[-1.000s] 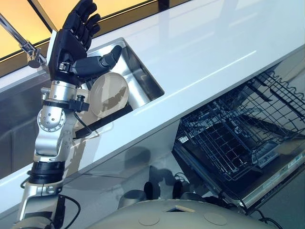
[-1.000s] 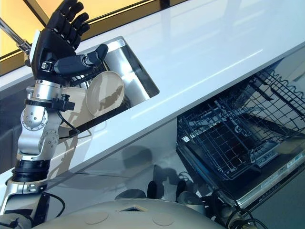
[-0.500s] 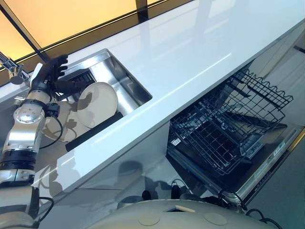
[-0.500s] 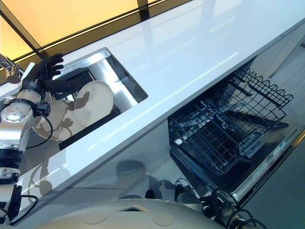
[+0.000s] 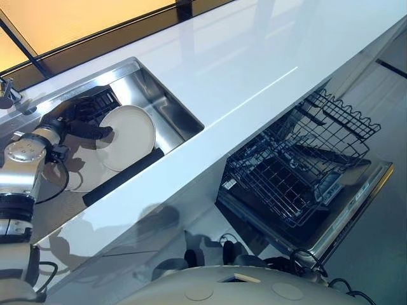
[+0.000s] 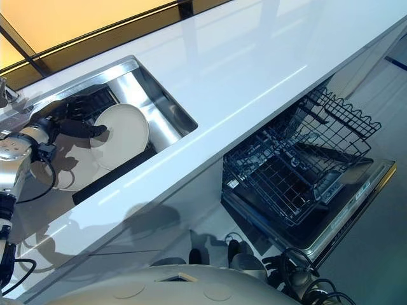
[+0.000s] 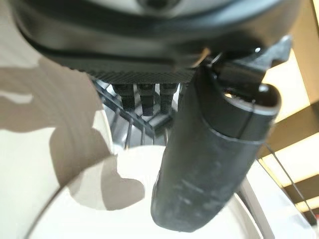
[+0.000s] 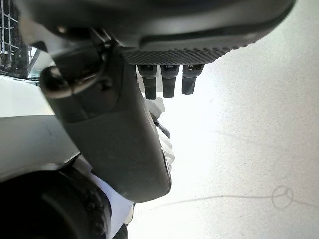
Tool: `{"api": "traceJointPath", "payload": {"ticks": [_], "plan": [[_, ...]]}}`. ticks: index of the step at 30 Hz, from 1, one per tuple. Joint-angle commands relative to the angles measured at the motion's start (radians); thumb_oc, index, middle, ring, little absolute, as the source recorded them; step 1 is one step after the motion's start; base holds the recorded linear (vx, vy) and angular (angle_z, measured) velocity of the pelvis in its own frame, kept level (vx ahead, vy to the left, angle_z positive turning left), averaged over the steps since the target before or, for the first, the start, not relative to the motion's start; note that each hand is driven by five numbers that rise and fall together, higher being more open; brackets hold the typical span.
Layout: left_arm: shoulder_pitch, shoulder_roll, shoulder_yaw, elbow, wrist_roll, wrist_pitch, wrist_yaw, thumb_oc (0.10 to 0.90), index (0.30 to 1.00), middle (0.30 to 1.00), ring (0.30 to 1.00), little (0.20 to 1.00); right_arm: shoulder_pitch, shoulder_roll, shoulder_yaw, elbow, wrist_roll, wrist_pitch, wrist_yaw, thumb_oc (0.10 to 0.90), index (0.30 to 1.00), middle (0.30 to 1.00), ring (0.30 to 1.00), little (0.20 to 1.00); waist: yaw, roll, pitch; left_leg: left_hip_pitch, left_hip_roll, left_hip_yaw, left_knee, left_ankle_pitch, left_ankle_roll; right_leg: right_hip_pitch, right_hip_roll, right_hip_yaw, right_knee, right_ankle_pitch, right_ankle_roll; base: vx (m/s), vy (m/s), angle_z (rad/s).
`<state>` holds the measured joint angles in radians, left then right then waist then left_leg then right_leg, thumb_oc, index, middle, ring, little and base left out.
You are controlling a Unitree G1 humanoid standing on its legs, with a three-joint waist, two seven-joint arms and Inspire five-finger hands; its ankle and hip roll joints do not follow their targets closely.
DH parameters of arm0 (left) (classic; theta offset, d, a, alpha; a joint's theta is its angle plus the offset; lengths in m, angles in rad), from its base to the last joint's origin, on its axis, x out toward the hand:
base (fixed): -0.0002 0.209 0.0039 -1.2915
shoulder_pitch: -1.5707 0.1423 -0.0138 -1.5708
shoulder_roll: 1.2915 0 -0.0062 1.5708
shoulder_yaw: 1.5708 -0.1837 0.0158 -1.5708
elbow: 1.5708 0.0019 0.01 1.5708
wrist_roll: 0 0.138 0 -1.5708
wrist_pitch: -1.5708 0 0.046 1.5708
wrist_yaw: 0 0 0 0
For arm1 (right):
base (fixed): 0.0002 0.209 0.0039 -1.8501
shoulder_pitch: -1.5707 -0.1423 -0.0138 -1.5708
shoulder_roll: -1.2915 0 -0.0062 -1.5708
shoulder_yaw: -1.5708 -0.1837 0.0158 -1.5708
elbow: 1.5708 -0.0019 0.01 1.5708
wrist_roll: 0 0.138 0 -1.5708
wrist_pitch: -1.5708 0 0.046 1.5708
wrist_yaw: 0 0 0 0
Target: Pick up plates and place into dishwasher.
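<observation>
Reaching down from high above the worktop [image 5: 254, 70], the left hand [image 5: 79, 124] now sits in the sink [image 5: 172, 111], fingers spread, thumb over a plate [image 5: 130, 136].

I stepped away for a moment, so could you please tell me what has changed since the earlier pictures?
The left robot hand has dropped from above the counter into the sink, its thumb now over a plate. The plate and the open dishwasher stayed put.
</observation>
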<state>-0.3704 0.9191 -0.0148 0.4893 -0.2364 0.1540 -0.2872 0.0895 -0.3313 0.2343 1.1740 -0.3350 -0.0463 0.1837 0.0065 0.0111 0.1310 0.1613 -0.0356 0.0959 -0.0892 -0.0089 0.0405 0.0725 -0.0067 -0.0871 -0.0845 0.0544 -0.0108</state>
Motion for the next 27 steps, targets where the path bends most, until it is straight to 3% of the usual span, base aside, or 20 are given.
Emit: {"api": "traceJointPath", "payload": {"ticks": [1, 10, 17, 21, 22, 26, 27], "plan": [[-0.224, 0.111, 0.001, 0.004, -0.058, -0.049, -0.007, 0.800, 0.900, 0.900, 0.900, 0.900, -0.022, -0.057, -0.018, -0.008, 0.011, -0.013, 0.002, 0.800, 0.900, 0.900, 0.900, 0.900, -0.029, 0.054, -0.012, -0.079, -0.051, -0.022, 0.090, -0.100, 0.039, -0.078, -0.019, 0.004, 0.212, -0.172, 0.117, 0.00, 0.038, -0.03], [-0.288, 0.103, -0.059, 0.018, -0.107, -0.002, -0.113, 0.800, 0.900, 0.900, 0.900, 0.900, -0.035, -0.065, -0.014, 0.002, 0.012, -0.021, 0.002, 0.800, 0.900, 0.900, 0.900, 0.900, -0.030, 0.049, 0.003, -0.099, -0.054, -0.016, 0.101, -0.102, 0.042, -0.100, -0.018, 0.014, 0.218, -0.163, 0.123, 0.00, 0.000, 0.00], [-0.291, 0.117, -0.135, -0.012, -0.116, 0.088, -0.431, 0.800, 0.900, 0.900, 0.900, 0.900, -0.054, -0.081, -0.027, -0.001, 0.021, -0.021, 0.010, 0.800, 0.900, 0.900, 0.900, 0.900, -0.026, 0.053, 0.013, -0.112, -0.057, -0.015, 0.112, -0.100, 0.041, -0.104, -0.016, 0.016, 0.213, -0.156, 0.121, -0.03, -0.011, 0.00], [-0.291, 0.146, -0.171, -0.054, -0.129, 0.100, -0.490, 0.528, 0.667, 0.667, 0.667, 0.628, -0.073, -0.094, -0.037, 0.010, 0.022, -0.020, 0.016, 0.800, 0.900, 0.900, 0.900, 0.900, -0.020, 0.062, 0.012, -0.113, -0.061, -0.018, 0.118, -0.102, 0.037, -0.097, -0.016, 0.008, 0.206, -0.156, 0.117, -0.05, -0.018, -0.01], [-0.290, 0.157, -0.173, -0.068, -0.118, 0.102, -0.495, 0.429, 0.582, 0.582, 0.582, 0.529, -0.075, -0.096, -0.041, 0.012, 0.022, -0.021, 0.016, 0.800, 0.900, 0.900, 0.900, 0.900, -0.017, 0.064, 0.010, -0.113, -0.062, -0.021, 0.119, -0.102, 0.035, -0.092, -0.016, 0.004, 0.201, -0.156, 0.115, -0.04, -0.023, 0.01], [-0.271, 0.196, -0.153, -0.119, -0.130, 0.085, -0.482, 0.276, 0.451, 0.451, 0.451, 0.376, -0.085, -0.102, -0.051, 0.018, 0.030, -0.025, 0.018, 0.800, 0.900, 0.900, 0.900, 0.900, -0.001, 0.066, 0.001, -0.110, -0.066, -0.036, 0.117, -0.100, 0.029, -0.075, -0.013, -0.008, 0.183, -0.158, 0.108, -0.05, -0.036, 0.00], [-0.267, 0.199, -0.147, -0.124, -0.132, 0.078, -0.480, 0.152, 0.345, 0.345, 0.345, 0.252, -0.086, -0.102, -0.051, 0.019, 0.031, -0.026, 0.017, 0.800, 0.900, 0.900, 0.900, 0.900, 0.001, 0.067, -0.001, -0.109, -0.067, -0.039, 0.116, -0.099, 0.029, -0.072, -0.013, -0.010, 0.181, -0.158, 0.107, -0.05, -0.036, -0.01]]}}
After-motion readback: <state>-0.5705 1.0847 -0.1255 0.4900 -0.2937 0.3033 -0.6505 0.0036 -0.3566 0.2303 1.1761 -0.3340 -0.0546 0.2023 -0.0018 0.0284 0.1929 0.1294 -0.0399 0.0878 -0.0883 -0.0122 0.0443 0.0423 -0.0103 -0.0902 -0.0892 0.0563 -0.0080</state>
